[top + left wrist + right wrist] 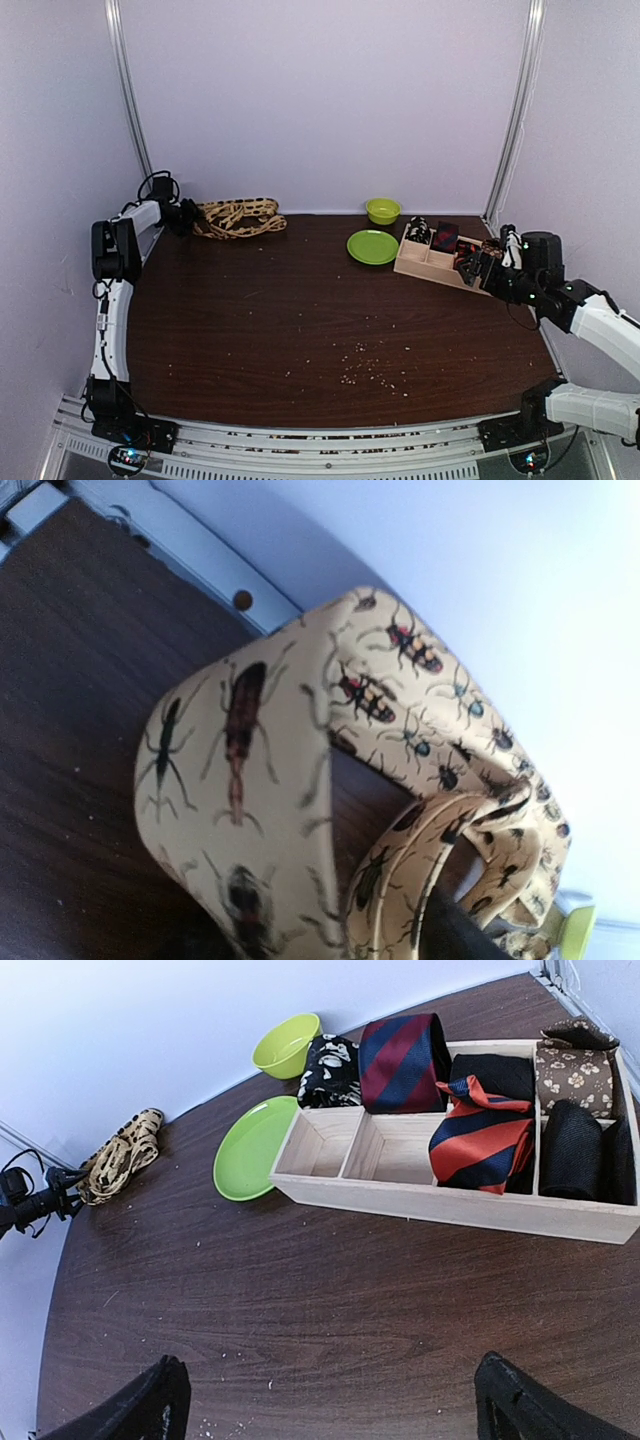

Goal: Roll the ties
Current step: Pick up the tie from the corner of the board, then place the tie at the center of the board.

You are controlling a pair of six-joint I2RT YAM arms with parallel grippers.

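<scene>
The long tan tie lies bunched at the table's back left, against the wall. It fills the left wrist view, where its dark marks show as insects and its folds lie between the fingers. My left gripper is at the tie's left end, its jaws mostly hidden by the cloth. Several rolled ties sit in the wooden tray: a red-navy one, a black-white one, an orange-navy one. My right gripper is open and empty above bare table, just in front of the tray.
A green plate and a green bowl stand left of the tray at the back. Pale crumbs are scattered on the near middle of the dark table. Walls close in at the left, back and right.
</scene>
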